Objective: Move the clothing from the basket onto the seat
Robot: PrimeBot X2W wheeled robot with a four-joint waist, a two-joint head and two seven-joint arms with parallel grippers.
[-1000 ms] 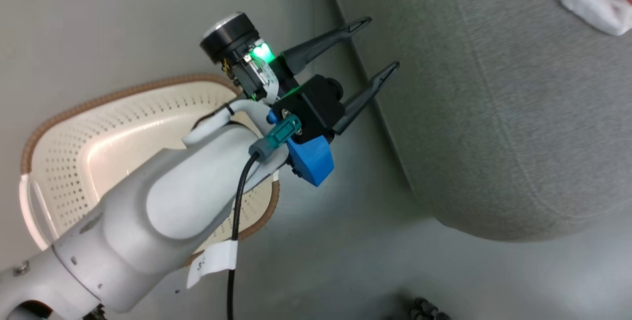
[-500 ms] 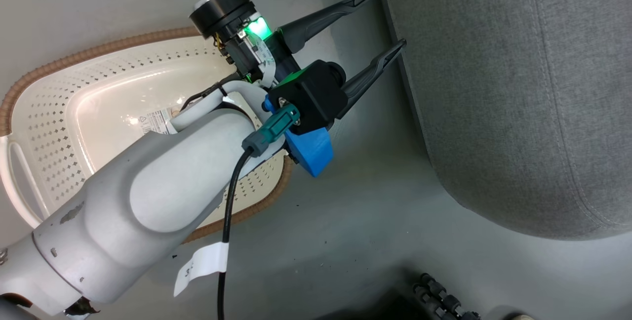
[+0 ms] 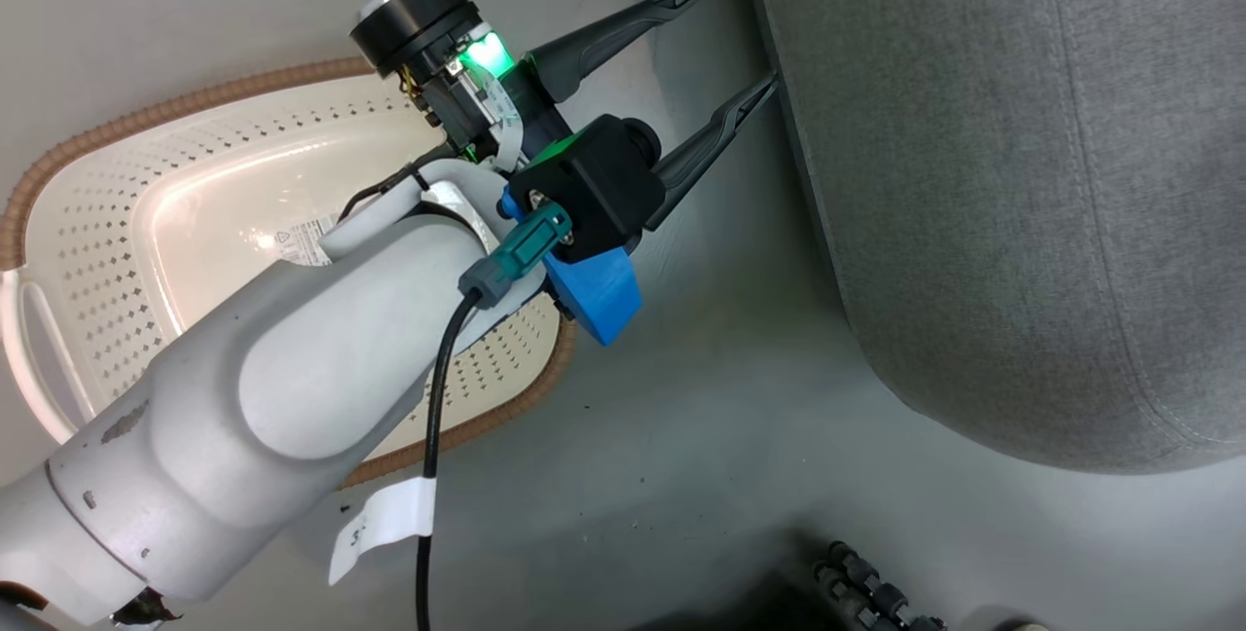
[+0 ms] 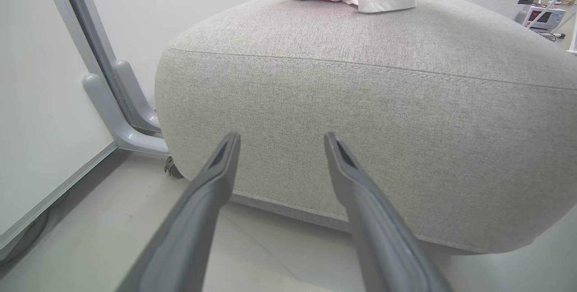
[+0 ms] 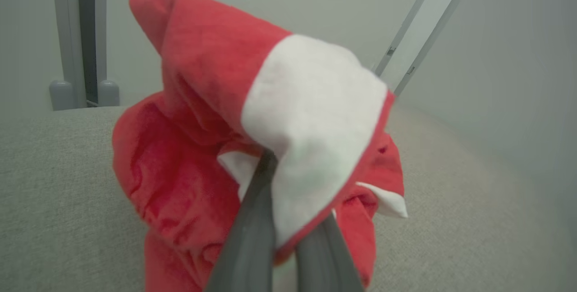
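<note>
Right end effector point(image 5: 290, 202) pinching red clothing point(image 5: 189, 148) at seat point(image 5: 58, 184); left end effector point(image 3: 745, 29) spread, near seat side.

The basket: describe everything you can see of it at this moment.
The basket is cream-white perforated plastic, a rounded shape with a brown woven-look rim, a white side handle and a label on its smooth bottom. It stands upright on the grey floor, apart from the seat. Its visible inside is empty; the left forearm hangs in front, hiding its near side.
</note>
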